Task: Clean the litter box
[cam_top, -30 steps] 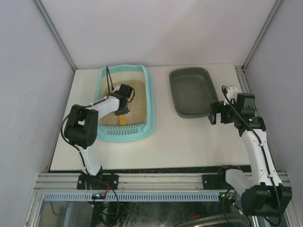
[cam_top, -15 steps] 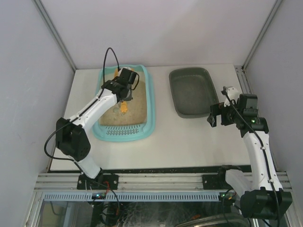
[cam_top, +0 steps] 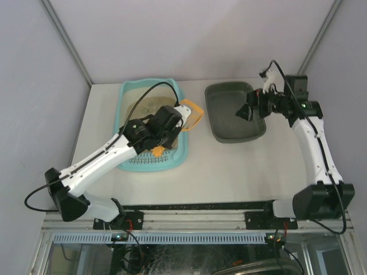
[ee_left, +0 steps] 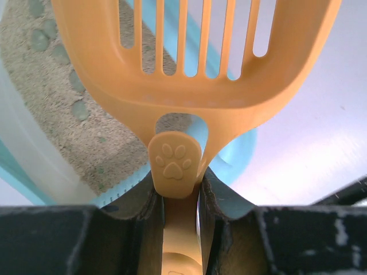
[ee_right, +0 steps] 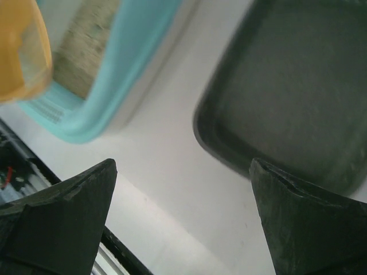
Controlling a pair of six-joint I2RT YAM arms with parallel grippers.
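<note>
The light-teal litter box (cam_top: pixel 181 150) with tan litter lies at the table's left. It also shows in the left wrist view (ee_left: pixel 241 153) and the right wrist view (ee_right: pixel 114 74). My left gripper (cam_top: pixel 171 119) is shut on the handle of an orange slotted scoop (cam_top: pixel 192 113). It holds the scoop head above the box's right rim, pointing toward the grey tray. The scoop (ee_left: pixel 195 57) fills the left wrist view above my left gripper (ee_left: pixel 176 195). Grey-green clumps (ee_left: pixel 79 109) lie in the litter. My right gripper (cam_top: pixel 248 109) (ee_right: pixel 183 166) is open and empty, above the grey tray's near part.
A dark grey tray (cam_top: pixel 232 112) lies right of the litter box, with bare white table between them. It also shows in the right wrist view (ee_right: pixel 287 97). Grey walls enclose the table on three sides. A metal rail (cam_top: pixel 189 217) runs along the near edge.
My left arm has swung the scoop out of the litter, to the right and over the box's right rim. My right arm has moved up and left, over the grey tray.
</note>
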